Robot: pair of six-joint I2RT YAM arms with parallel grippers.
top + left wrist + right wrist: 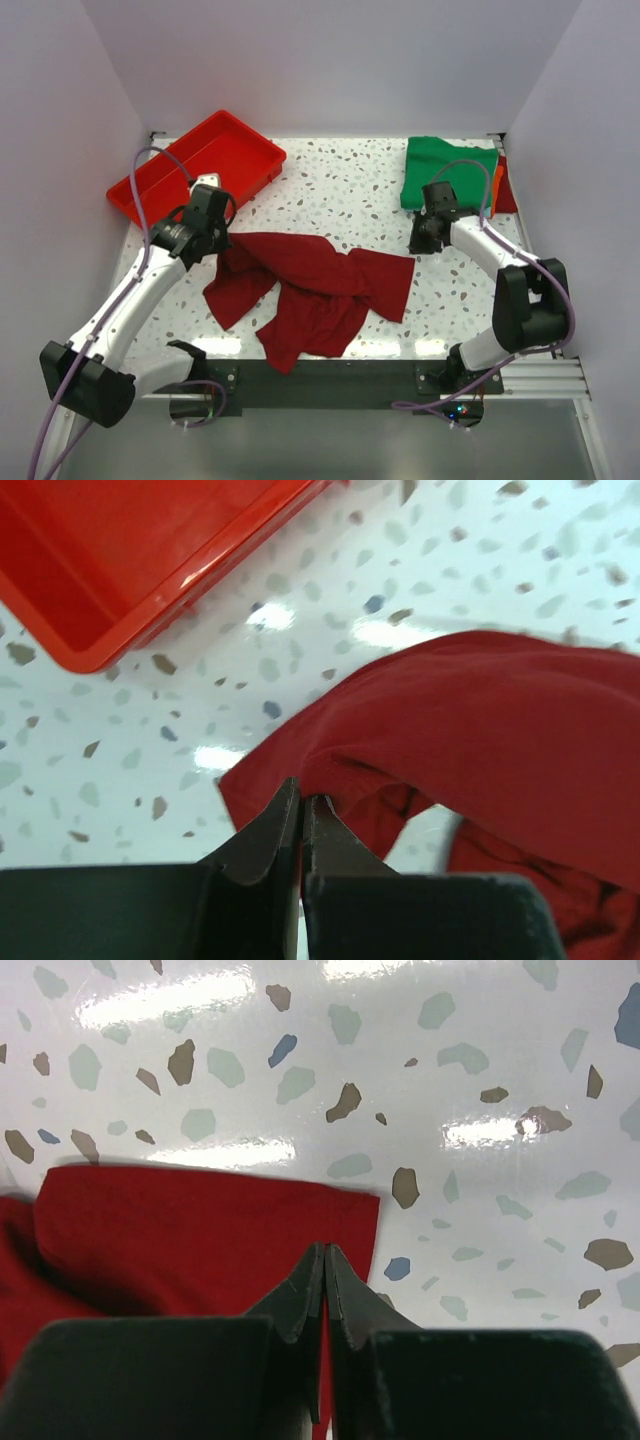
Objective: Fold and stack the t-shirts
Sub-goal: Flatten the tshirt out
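Red tray sits (far left corner) on the speckled table.

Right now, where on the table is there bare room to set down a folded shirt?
Bare: the back-centre table between red tray and green shirt; also front right, past the edge of the maroon shirt. Crowded: the middle, where that shirt sprawls.

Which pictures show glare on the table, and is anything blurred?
Top view: mild glare on the table near the front, all sharp. Left wrist view: white glare spots, a shine on the tray rim, shirt edge soft at upper right. Right wrist view: glare streaks at top.
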